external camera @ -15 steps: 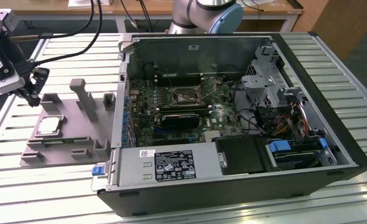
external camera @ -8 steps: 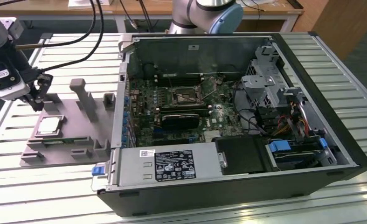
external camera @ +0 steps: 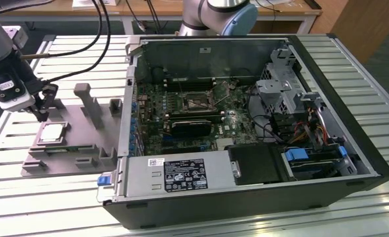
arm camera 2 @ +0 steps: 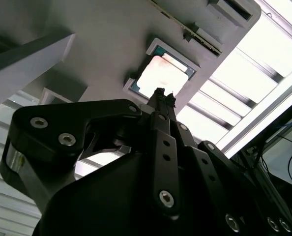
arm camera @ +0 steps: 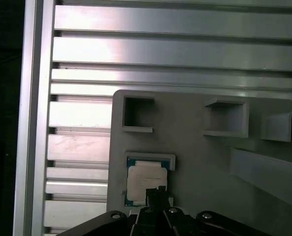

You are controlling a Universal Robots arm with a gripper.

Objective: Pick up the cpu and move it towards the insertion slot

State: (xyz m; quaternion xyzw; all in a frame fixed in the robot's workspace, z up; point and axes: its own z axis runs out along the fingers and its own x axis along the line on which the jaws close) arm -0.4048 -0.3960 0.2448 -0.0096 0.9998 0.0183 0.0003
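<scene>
Silvery cpu (external camera: 52,133) on grey plate (external camera: 72,117), slatted table (external camera: 29,200)

Grey fixture plate (external camera: 79,133) lies flat on slatted metal surface (external camera: 49,197) at exterior view's left, tall post (external camera: 89,104) upright on it. My first wrist view: square pockets (arm camera: 137,113) in plate. Open black computer case (external camera: 247,205) just beside plate. Inside I see silver power supply (external camera: 174,175), blue latch (external camera: 105,180) at its corner, black ribbed block (external camera: 189,127), drive cage (external camera: 283,89), orange-yellow wires (external camera: 308,132).
</scene>
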